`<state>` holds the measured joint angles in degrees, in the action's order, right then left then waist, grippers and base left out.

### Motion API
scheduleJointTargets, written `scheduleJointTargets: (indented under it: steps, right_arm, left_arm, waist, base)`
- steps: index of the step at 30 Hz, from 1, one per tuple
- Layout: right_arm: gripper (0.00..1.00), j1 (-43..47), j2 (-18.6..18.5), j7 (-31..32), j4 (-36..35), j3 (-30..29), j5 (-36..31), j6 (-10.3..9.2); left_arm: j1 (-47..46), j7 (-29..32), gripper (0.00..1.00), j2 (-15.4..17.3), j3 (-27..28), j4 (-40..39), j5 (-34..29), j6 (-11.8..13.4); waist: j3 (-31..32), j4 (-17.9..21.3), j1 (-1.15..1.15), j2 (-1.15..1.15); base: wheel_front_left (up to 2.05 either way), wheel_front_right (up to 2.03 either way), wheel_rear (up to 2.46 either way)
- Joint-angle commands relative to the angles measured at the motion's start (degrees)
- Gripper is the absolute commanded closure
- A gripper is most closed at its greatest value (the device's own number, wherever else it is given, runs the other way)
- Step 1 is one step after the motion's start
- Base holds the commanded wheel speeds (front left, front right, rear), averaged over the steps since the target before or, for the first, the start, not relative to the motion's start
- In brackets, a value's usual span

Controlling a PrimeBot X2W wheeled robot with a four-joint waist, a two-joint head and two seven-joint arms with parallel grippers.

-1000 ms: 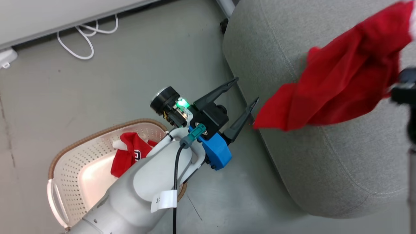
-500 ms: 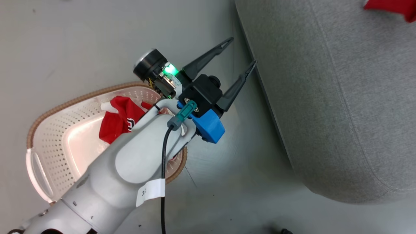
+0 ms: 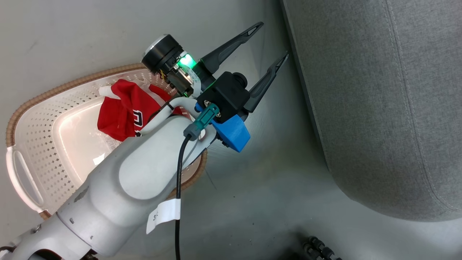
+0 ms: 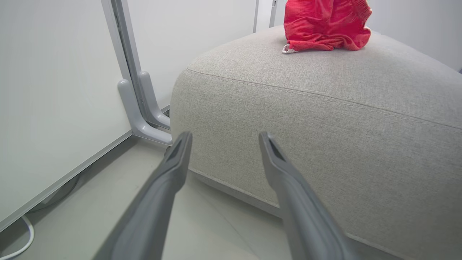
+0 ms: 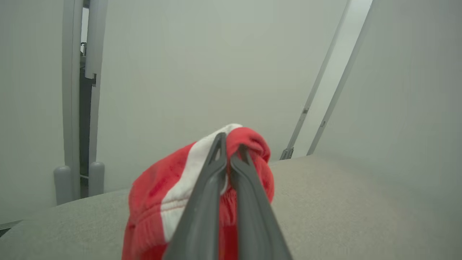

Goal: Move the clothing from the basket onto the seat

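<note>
The cream perforated basket (image 3: 32, 144) with a brown rim sits on the floor at the left. One piece of red clothing (image 3: 121, 108) with white trim and lettering lies in it, partly behind my left forearm. My left gripper (image 3: 273, 40) is open and holds nothing, hovering above the floor between the basket and the grey seat (image 3: 379, 108). Seen from the left wrist, that gripper (image 4: 224, 137) points at the side of the seat (image 4: 325, 126). My right gripper (image 5: 231, 142) is shut on a red garment (image 5: 158, 191) with a white panel. Its lower folds (image 4: 326, 25) rest on the seat top (image 5: 343, 202).
A white wall panel stands beside the seat on grey feet (image 4: 139, 112), with a white cable (image 4: 21, 245) on the floor below it. A dark ribbed object (image 3: 319, 247) lies at the bottom edge of the head view. Grey floor (image 3: 260, 180) separates basket and seat.
The head camera has tilted down, so the red garment and right gripper have left its picture and the basket shows more fully. My left gripper stays open between basket and seat.
</note>
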<state>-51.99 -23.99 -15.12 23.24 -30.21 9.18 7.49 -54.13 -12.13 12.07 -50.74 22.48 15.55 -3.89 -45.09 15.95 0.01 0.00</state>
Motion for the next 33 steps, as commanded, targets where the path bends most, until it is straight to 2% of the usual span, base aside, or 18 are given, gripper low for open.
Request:
scheduleJointTargets:
  steps: [1,9,17,18,19,28,33]
  right_arm:
    - [1.00,1.30,1.72,-0.06,1.62,-0.07,0.07,0.01]
    - [1.00,3.58,6.20,-0.06,6.78,0.75,-0.45,0.01]
    - [1.00,5.45,8.33,-0.05,9.70,0.57,1.16,0.01]
    - [0.62,5.84,8.29,-0.06,9.66,0.59,1.20,0.01]
    - [0.00,6.22,8.24,-0.05,9.28,0.94,1.10,0.01]
    - [0.00,16.98,8.34,-0.06,1.00,1.55,-0.18,0.01]
    - [0.00,23.37,8.39,-0.05,-5.32,3.41,-1.34,0.01]
  left_arm:
    - [-0.43,0.19,0.00,0.51,-0.08,-0.47,-0.29,0.29]
    - [-0.48,0.65,0.00,1.22,-0.62,-1.39,0.00,0.50]
    - [-0.34,0.26,0.00,1.30,-0.84,-1.32,0.56,0.79]
    - [-0.11,0.07,0.00,1.23,-0.87,-1.17,0.53,0.84]
    - [0.16,-0.14,0.00,1.07,-0.93,-1.03,0.66,0.89]
    - [3.55,-2.60,0.00,-1.45,-0.23,1.46,2.75,1.50]
    - [6.95,-3.09,0.00,-2.52,2.72,1.79,4.54,2.66]
  waist:
    - [-0.25,0.02,-0.01,0.00]
    - [-0.84,-0.18,-0.01,0.00]
    - [0.12,-0.24,-0.01,0.00]
    - [0.56,-0.20,-0.01,0.00]
    - [1.09,-0.18,-0.01,0.00]
    - [10.27,-0.74,-0.01,0.00]
    - [17.12,-1.94,-0.01,0.00]
  base:
    - [0.00,0.00,0.00]
    - [0.00,0.00,0.00]
    - [0.00,0.00,0.00]
    - [0.00,0.00,0.00]
    - [0.00,0.00,0.00]
    - [0.00,0.00,0.00]
    - [0.00,0.00,0.00]
